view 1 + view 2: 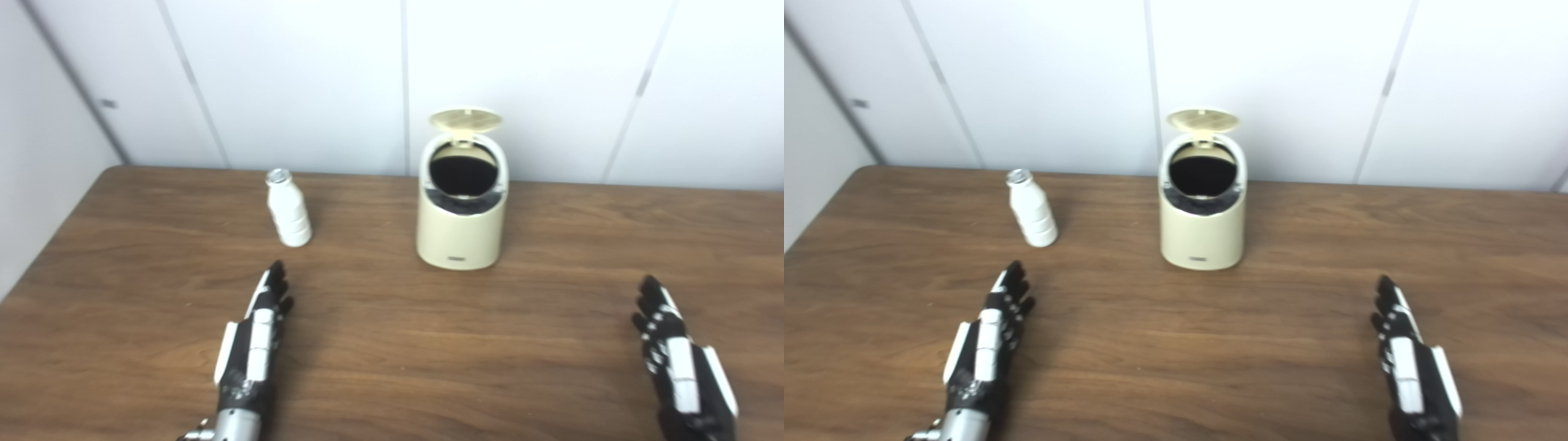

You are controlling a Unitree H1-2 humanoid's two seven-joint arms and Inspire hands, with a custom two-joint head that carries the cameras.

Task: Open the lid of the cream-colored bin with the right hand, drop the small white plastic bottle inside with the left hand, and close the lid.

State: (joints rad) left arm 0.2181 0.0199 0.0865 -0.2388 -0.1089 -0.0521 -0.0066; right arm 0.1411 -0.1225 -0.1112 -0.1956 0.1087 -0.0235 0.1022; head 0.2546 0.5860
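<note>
The cream-colored bin [460,233] stands upright near the back middle of the wooden table [392,343]. Its round lid [465,120] is flipped up, and the dark opening [463,173] shows. The small white plastic bottle [288,210] with a silver cap stands left of the bin, apart from it. My left hand [256,343] lies open, fingers stretched toward the bottle and a short way in front of it, holding nothing. My right hand [677,361] rests open at the front right, well clear of the bin.
White wall panels [306,79] rise right behind the table's far edge. The table's left edge [55,226] runs diagonally beside a grey wall. Bare wood lies between the two hands and in front of the bin.
</note>
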